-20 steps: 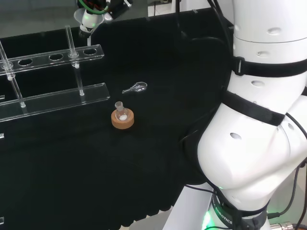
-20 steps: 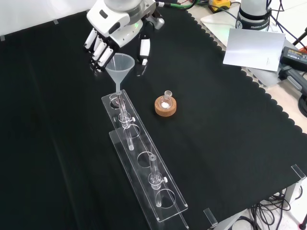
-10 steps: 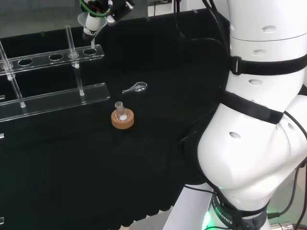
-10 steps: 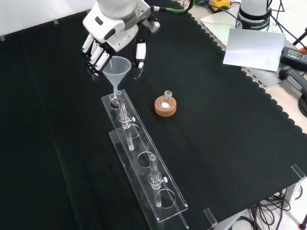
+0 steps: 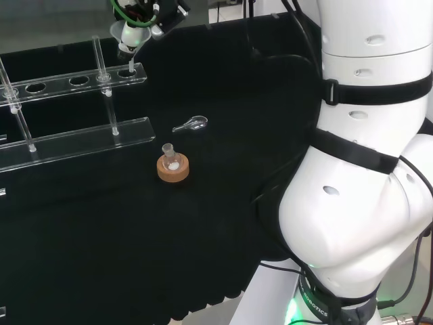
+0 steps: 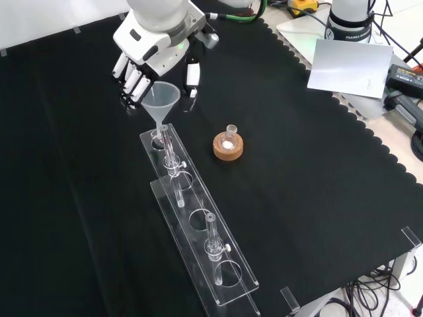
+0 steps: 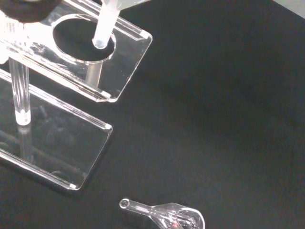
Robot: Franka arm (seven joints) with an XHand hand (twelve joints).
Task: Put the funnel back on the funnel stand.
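Close under the hand [image 6: 153, 47], whose fingers and thumb curl round the rim of the clear cone-shaped funnel [image 6: 160, 100], the funnel's straight stem points at the end hole of the funnel stand [image 6: 198, 228]; in the wrist view its tip sits at that hole's edge. The step in hand looks like the insertion itself: what remains is probably a straight lowering until the cone seats on the hole's rim, then a release. The stand is a two-tiered rack of clear, hard-edged plates. Farther from the hand, a small clear spoon-like piece [image 5: 191, 124] lies on the matte black cloth [image 6: 297, 185], and beyond it a little flask [image 6: 229, 136] sits upright in a cork ring [image 6: 227, 146]
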